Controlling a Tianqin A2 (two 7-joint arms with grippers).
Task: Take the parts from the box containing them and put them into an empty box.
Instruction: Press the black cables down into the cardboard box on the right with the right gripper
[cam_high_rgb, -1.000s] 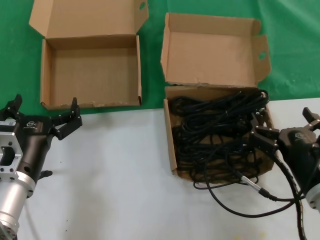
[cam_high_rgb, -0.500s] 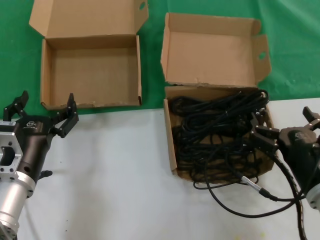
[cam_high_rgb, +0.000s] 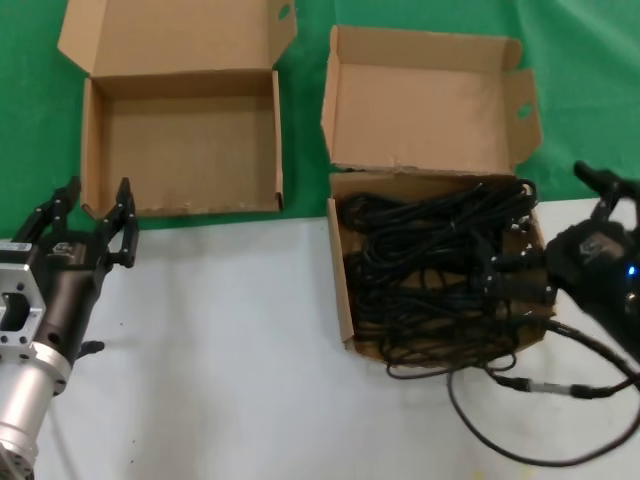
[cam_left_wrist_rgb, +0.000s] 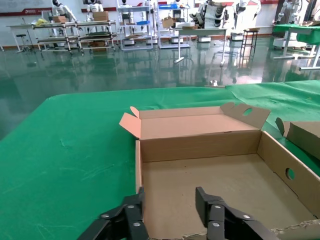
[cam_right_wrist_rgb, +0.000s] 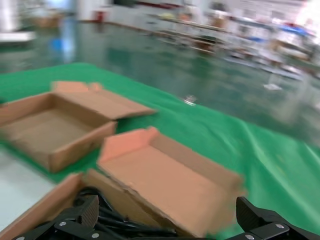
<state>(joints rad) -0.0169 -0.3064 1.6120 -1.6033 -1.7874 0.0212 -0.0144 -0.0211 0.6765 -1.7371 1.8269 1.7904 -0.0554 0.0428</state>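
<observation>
Because the tangled black electrical cords lie in the brown winged-lid cardboard box, the right gripper hovers there, jaws wide; the left gripper, half open, waits by the empty brown cardboard box.

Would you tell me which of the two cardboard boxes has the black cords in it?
The box by the right gripper, with the winged lid, holds the cords; the box by the left gripper is empty.

Empty box sat left of cord box; cords lay inside it. Both lids opened rearward. One cable trailed onto counter in front.
</observation>
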